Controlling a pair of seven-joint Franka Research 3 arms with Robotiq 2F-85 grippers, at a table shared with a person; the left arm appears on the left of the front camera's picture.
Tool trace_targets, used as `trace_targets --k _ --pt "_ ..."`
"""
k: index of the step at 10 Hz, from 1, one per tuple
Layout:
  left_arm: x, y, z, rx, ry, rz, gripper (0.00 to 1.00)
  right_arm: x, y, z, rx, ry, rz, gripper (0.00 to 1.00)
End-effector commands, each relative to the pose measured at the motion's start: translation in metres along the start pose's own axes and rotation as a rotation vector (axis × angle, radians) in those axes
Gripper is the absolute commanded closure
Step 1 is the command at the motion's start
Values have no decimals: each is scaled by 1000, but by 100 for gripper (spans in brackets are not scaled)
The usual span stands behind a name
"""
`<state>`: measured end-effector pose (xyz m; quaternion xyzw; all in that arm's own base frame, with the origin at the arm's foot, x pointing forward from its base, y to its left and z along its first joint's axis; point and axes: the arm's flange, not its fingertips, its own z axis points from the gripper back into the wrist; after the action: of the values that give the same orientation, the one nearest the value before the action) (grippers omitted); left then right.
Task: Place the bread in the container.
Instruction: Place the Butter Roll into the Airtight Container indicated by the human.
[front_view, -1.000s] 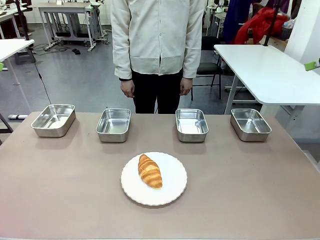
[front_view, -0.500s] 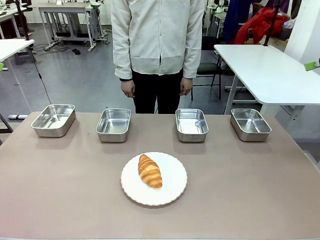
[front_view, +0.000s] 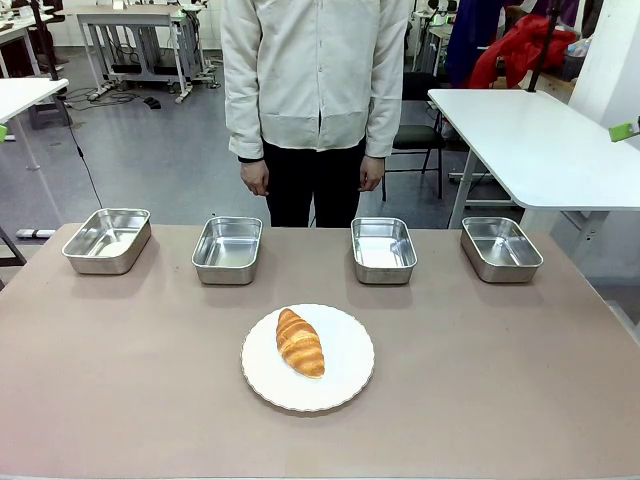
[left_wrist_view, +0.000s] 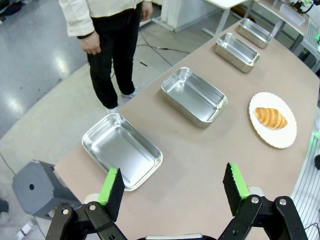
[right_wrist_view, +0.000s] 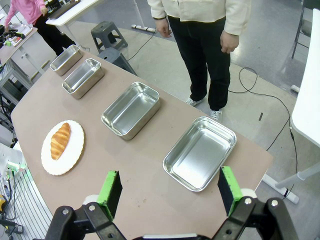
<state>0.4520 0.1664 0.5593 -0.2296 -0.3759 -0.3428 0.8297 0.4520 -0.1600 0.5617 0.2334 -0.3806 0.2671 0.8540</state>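
The bread (front_view: 300, 342) lay on the white plate (front_view: 345, 385) at table centre, with four steel pans (front_view: 226, 272) in a row toward twelve o'clock; which one was meant could not be told. The left gripper (left_wrist_view: 172, 172) and right gripper (right_wrist_view: 169, 175) hung spread wide and empty, their bases cut off at six o'clock.
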Motion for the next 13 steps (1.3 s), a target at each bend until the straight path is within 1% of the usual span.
trace_targets --k 1,13 --pt "1 0 0 -3 -4 -4 0 1 0 -1 7 -13 6 0" --pt "1 0 0 -3 -4 -4 0 1 0 -1 7 -13 6 0"
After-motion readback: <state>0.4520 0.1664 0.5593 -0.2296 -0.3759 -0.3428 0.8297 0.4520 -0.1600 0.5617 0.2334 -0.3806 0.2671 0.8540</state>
